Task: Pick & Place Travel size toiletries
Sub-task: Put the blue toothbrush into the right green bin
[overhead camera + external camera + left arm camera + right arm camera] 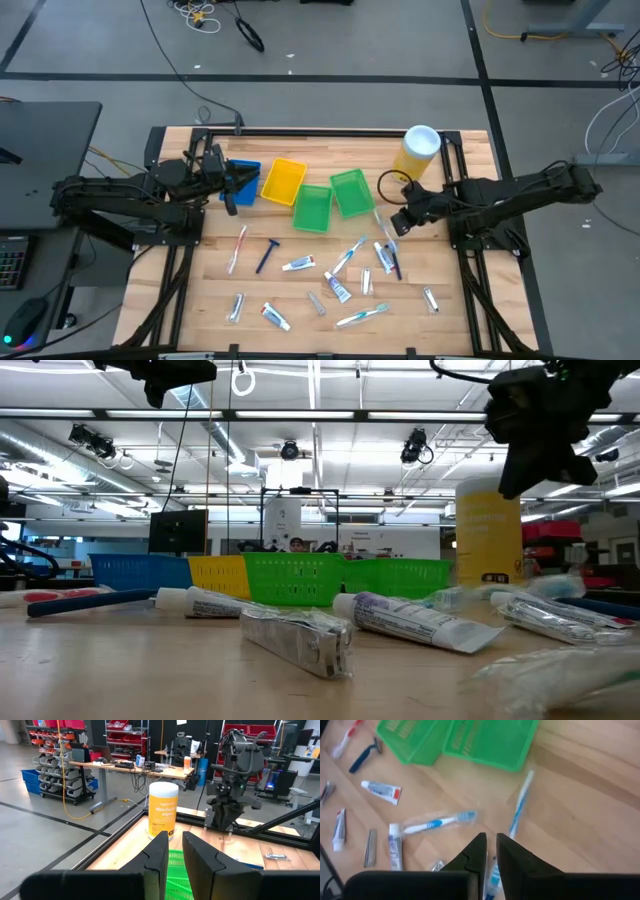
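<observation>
- Overhead, no bin shows contents: blue [243,179], yellow [283,179] and two green plastic baskets [313,208]; the toothpaste tubes, toothbrushes [361,316] and dark blue razor [267,255] lie scattered on the wooden table [200,290], so sorting appears unstarted.
- Low view: only this view shows a silvery nail clipper close up.
- Left wrist view: left gripper [173,857] nearly closed, empty, facing a green basket; yellow wipes canister [162,816] beyond.
- Right wrist view: right gripper [490,851] nearly closed, holding a blue-white toothbrush [518,809].

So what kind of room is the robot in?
Probably a workshop or robot lab: red storage bins on shelves, a workbench covered in gear, and cables across the grey floor.
</observation>
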`<action>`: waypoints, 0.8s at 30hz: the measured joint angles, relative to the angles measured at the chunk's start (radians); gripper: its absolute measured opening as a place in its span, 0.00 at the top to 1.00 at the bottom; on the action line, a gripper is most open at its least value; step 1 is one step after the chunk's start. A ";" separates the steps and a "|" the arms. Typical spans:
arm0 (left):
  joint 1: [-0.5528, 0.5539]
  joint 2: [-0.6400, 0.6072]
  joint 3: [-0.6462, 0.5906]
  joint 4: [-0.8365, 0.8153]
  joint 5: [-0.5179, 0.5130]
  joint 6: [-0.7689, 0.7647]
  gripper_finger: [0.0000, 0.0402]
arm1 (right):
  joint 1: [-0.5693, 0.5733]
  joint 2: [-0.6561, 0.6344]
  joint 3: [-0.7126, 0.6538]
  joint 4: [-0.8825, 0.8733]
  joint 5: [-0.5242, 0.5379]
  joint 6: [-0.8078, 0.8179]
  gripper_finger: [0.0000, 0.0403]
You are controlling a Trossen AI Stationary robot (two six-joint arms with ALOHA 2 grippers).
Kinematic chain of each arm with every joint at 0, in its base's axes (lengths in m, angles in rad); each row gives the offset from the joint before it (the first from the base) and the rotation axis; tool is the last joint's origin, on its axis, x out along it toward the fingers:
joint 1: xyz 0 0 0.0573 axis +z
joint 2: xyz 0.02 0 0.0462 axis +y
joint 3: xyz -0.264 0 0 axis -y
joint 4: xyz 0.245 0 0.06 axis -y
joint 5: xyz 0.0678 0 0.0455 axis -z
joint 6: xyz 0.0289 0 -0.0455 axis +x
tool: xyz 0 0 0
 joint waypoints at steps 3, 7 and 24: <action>0.000 0.000 0.000 0.000 0.000 0.000 0.84 | 0.001 0.000 0.000 -0.010 -0.029 0.000 0.88; 0.000 0.000 0.000 0.000 0.000 0.000 0.84 | 0.002 0.009 0.000 -0.017 -0.047 -0.021 0.88; 0.000 -0.006 0.000 -0.001 -0.011 0.049 0.84 | -0.023 0.039 0.015 -0.008 -0.041 -0.171 0.88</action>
